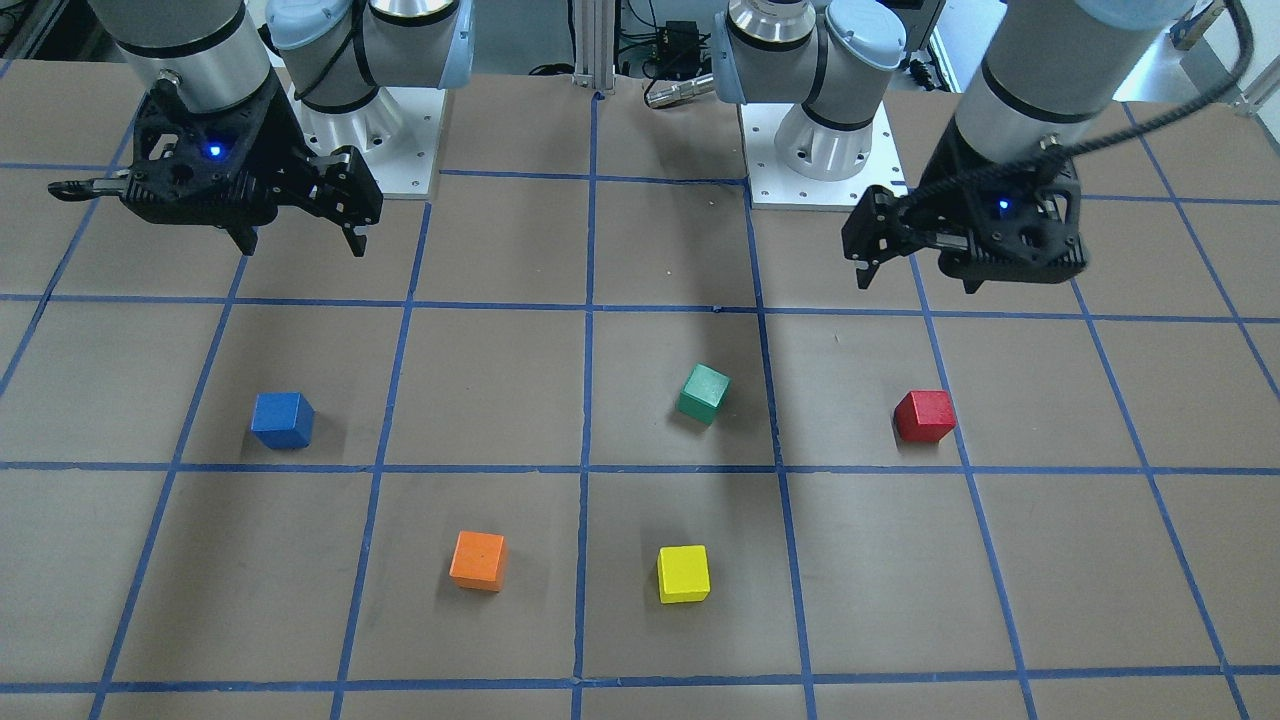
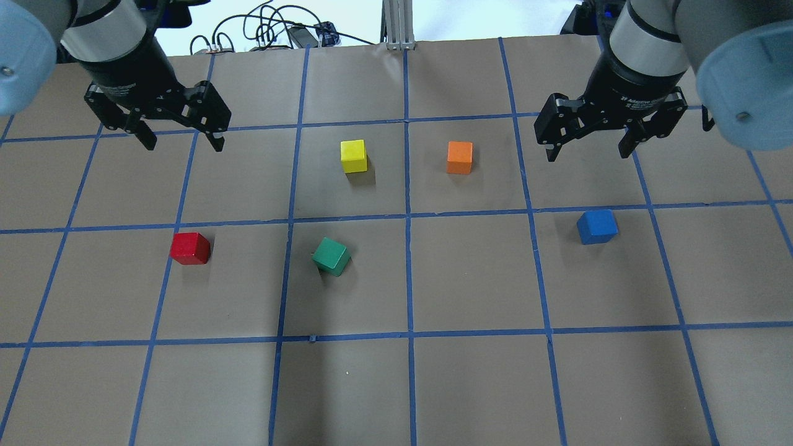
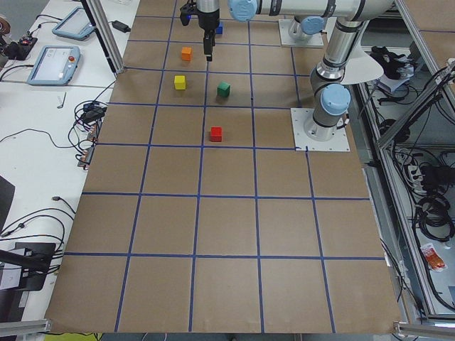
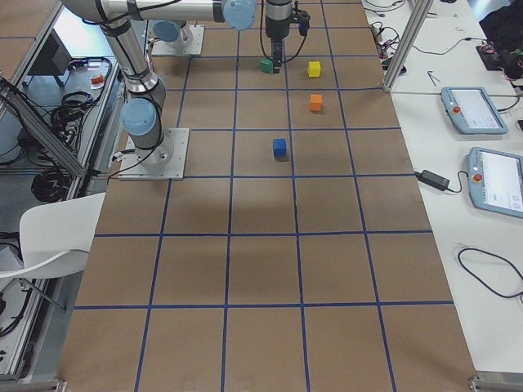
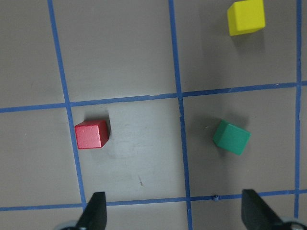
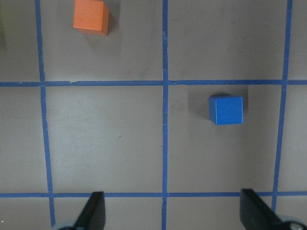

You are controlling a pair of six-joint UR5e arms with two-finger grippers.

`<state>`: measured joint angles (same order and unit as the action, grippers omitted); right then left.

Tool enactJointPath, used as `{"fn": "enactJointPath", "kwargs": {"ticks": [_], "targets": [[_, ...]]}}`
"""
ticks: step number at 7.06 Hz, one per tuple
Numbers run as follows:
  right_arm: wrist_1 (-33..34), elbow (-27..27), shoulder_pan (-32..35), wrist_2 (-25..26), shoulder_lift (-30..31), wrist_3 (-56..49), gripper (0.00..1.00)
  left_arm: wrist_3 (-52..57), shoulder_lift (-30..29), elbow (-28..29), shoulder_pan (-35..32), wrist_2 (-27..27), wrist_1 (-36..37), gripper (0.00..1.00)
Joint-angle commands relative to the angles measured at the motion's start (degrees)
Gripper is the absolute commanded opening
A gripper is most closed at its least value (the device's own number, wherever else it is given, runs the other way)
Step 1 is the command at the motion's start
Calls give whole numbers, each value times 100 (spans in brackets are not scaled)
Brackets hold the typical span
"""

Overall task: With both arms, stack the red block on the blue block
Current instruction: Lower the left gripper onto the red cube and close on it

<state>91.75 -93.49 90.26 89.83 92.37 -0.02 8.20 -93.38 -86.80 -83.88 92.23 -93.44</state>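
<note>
The red block (image 2: 190, 248) sits alone on the brown table on the left side; it also shows in the front view (image 1: 924, 416) and the left wrist view (image 5: 91, 134). The blue block (image 2: 597, 227) sits on the right side, also in the front view (image 1: 282, 420) and the right wrist view (image 6: 226, 109). My left gripper (image 2: 183, 145) is open and empty, held above the table. My right gripper (image 2: 587, 155) is open and empty, held above the table. Neither gripper touches a block.
A green cube (image 2: 331, 256), tilted to the grid, lies to the right of the red block. A yellow cube (image 2: 354, 155) and an orange cube (image 2: 460, 157) sit further out, between the grippers. Blue tape lines grid the table (image 2: 409, 384). The arm bases (image 1: 820, 150) stand at the robot's edge.
</note>
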Motion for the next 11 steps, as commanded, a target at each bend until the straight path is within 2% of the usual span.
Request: {"fn": "enactJointPath", "kwargs": {"ticks": [1,3,4,6,7,9,11], "targets": [[-60,-11,0,0,0,1,100,803,-189,-483,844,-30,218,100],[-17,-56,0,0,18,63,100,1358,-522,-1624,1250,-21,1882,100],[-52,-29,0,0,53,72,100,1551,-645,-2039,1269,14,2108,100],[-105,-160,0,0,184,72,100,2015,-822,-2183,1269,32,2216,100],[-87,-213,0,0,185,63,100,2271,-970,-2253,1286,58,2634,100],[-43,-222,0,-9,159,-7,100,2230,-1252,-2428,1286,58,3328,100],[-26,-275,0,-9,158,2,100,1915,-1358,-2551,1295,50,3543,100]]}}
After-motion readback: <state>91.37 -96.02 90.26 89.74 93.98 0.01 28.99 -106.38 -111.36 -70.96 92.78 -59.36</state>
